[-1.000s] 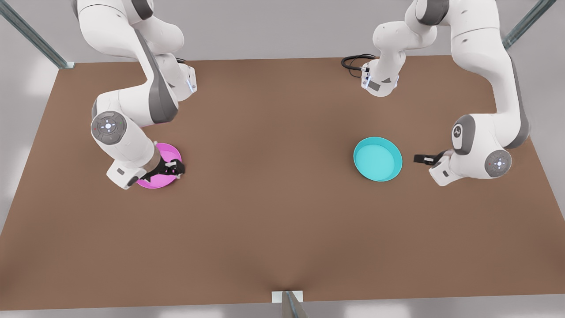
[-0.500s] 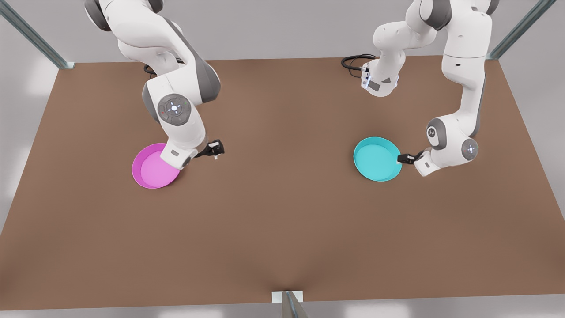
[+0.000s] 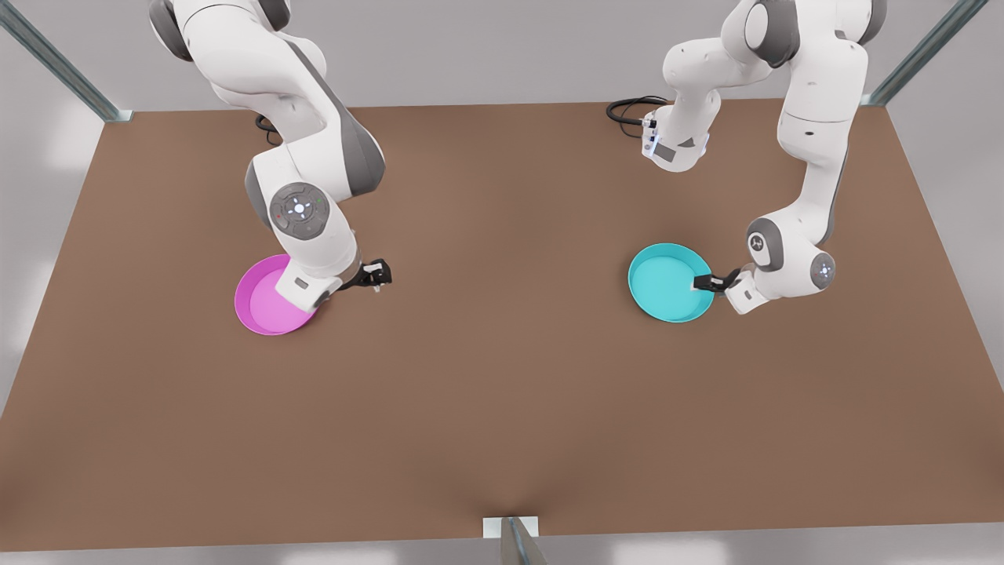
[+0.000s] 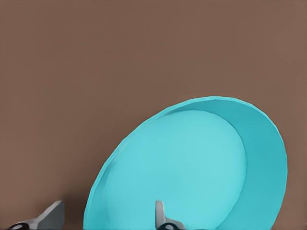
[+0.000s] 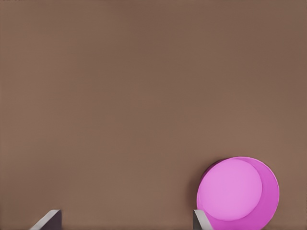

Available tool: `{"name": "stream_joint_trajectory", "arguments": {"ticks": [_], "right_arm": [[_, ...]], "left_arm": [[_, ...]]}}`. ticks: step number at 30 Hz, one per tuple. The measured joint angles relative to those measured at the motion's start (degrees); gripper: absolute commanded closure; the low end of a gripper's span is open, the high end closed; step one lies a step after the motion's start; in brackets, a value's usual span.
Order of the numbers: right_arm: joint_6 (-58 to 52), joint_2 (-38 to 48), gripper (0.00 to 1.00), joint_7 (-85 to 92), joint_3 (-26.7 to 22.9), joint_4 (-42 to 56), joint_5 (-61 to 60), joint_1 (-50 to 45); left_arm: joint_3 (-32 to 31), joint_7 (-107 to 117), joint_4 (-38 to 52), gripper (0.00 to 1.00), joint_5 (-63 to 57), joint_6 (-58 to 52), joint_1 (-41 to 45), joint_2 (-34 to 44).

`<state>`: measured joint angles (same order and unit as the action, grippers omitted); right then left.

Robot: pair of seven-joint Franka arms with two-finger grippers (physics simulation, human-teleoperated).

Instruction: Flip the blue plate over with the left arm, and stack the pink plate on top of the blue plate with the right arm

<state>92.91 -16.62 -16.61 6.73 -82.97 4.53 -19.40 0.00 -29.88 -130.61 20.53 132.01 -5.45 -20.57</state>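
Note:
The blue plate (image 3: 665,282) lies open side up on the brown table at the front view's right. My left gripper (image 3: 703,282) is at its rim on the side nearer the arm, low over the table. In the left wrist view the blue plate (image 4: 192,163) looms close and the left gripper (image 4: 105,221) is open, one fingertip (image 4: 160,214) over the dish and the other outside the rim. The pink plate (image 3: 265,304) lies open side up at the front view's left. My right gripper (image 3: 375,275) hovers open beside it, holding nothing; the right wrist view has the pink plate (image 5: 236,190) beyond one fingertip (image 5: 199,219).
A black cable (image 3: 627,110) loops at the table's back edge near one arm's base. Metal frame posts (image 3: 63,67) stand at the back corners and a small bracket (image 3: 510,527) at the front edge. Bare brown tabletop lies between the two plates.
The left gripper has slid toward the blue plate and now straddles its rim. The right arm rose off the pink plate, and its gripper now sits beside it toward the table's middle.

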Motion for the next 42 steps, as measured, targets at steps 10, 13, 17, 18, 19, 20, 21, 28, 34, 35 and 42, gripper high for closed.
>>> {"name": "stream_joint_trajectory", "arguments": {"ticks": [10,13,17,18,19,20,21,28,34,35,42], "right_arm": [[-0.1,0.09,0.0,0.09,-0.05,0.16,0.04,0.4],[-0.01,0.09,0.0,0.09,-0.05,0.44,0.04,0.41],[-0.08,0.08,0.0,0.09,-0.05,0.44,0.04,0.42],[-0.04,0.09,0.0,0.09,-0.05,0.44,0.04,0.42],[-0.09,0.09,0.0,0.06,-0.05,0.44,0.04,0.41],[-0.1,0.09,0.0,0.02,-0.05,0.44,0.04,0.42],[-0.26,0.09,0.0,0.09,-0.05,0.44,0.04,0.41],[-0.8,0.09,0.0,0.09,-0.04,0.53,0.04,0.39],[-0.8,0.09,0.0,0.09,-0.05,0.53,0.04,0.42],[-0.8,0.09,0.0,0.09,-0.05,0.45,0.04,0.6],[-0.8,0.09,0.0,0.09,-0.05,0.53,0.04,0.77]], "left_arm": [[0.0,0.09,0.17,0.4,0.16,0.0,0.0,-1.32],[0.0,0.09,0.18,0.44,0.17,0.0,0.0,-1.32],[0.0,0.09,0.18,0.49,0.16,0.0,0.0,-1.49],[0.0,0.09,0.18,0.5,0.18,0.0,0.0,-1.49],[0.0,0.09,0.18,0.52,0.18,0.0,0.0,-1.54],[0.0,0.09,0.18,0.54,0.18,0.0,0.0,-1.74],[0.0,0.09,0.18,0.55,0.18,0.0,0.0,-1.76],[0.0,0.09,0.35,0.64,0.14,0.0,0.0,-1.76],[0.0,0.1,0.53,0.67,0.14,0.0,0.0,-2.28],[0.0,0.09,0.58,0.68,0.14,0.0,0.0,-2.31],[0.0,0.18,0.62,0.74,0.06,0.0,0.0,-2.3]]}}
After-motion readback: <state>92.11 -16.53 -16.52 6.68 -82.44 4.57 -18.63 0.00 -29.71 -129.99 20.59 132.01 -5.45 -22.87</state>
